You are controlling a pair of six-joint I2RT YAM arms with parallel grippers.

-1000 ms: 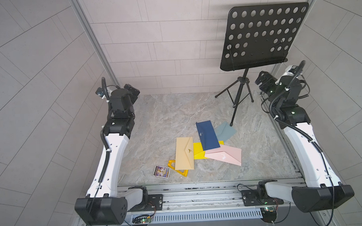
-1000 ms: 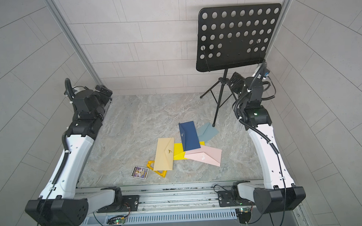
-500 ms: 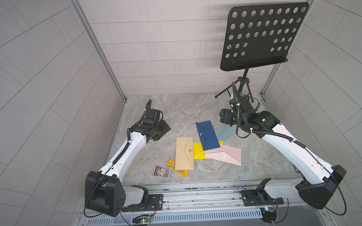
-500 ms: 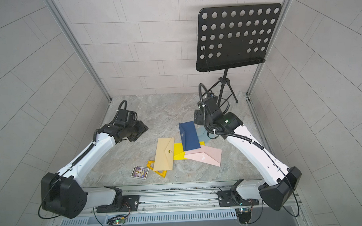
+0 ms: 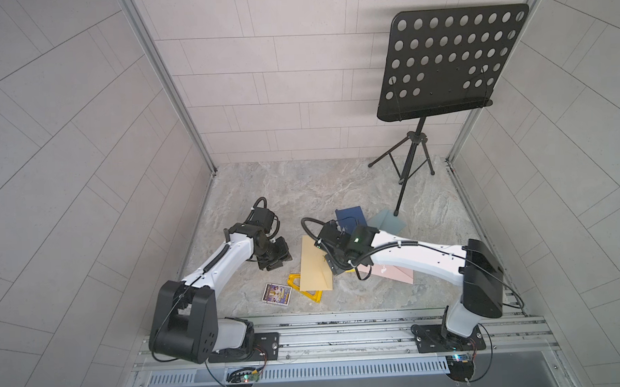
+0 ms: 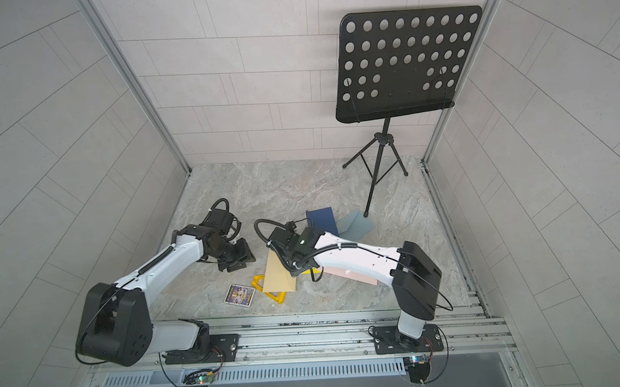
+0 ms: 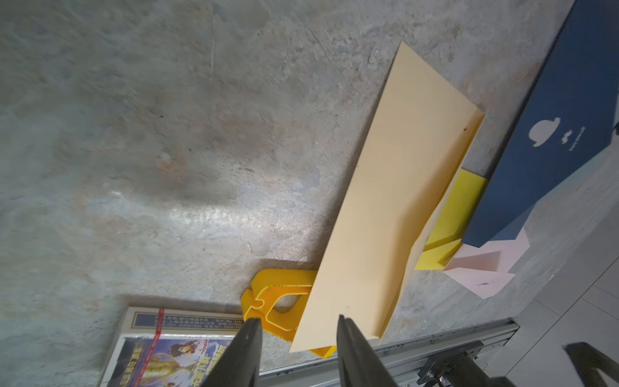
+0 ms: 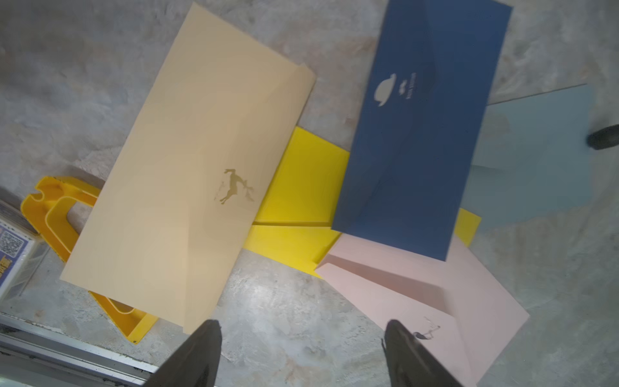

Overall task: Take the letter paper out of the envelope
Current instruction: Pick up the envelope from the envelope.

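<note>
Though in a heap, five envelopes (image 8: 187, 174) (image 8: 301, 187) (image 8: 418, 150) (image 8: 418, 295) (image 8: 536, 160); one box (image 5: 276, 293).

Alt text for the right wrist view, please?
The open right gripper hovers above overlapping envelopes on a marbled table: tan envelope, yellow envelope, navy envelope, pink envelope, pale blue envelope. A yellow frame lies partly under the tan one.

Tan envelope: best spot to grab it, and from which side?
Likely the tan envelope's short end nearest the rail, approached from the rail side. That end is propped on the yellow frame, clear of the table, leaving room for a finger underneath; the far end lies flat.
</note>
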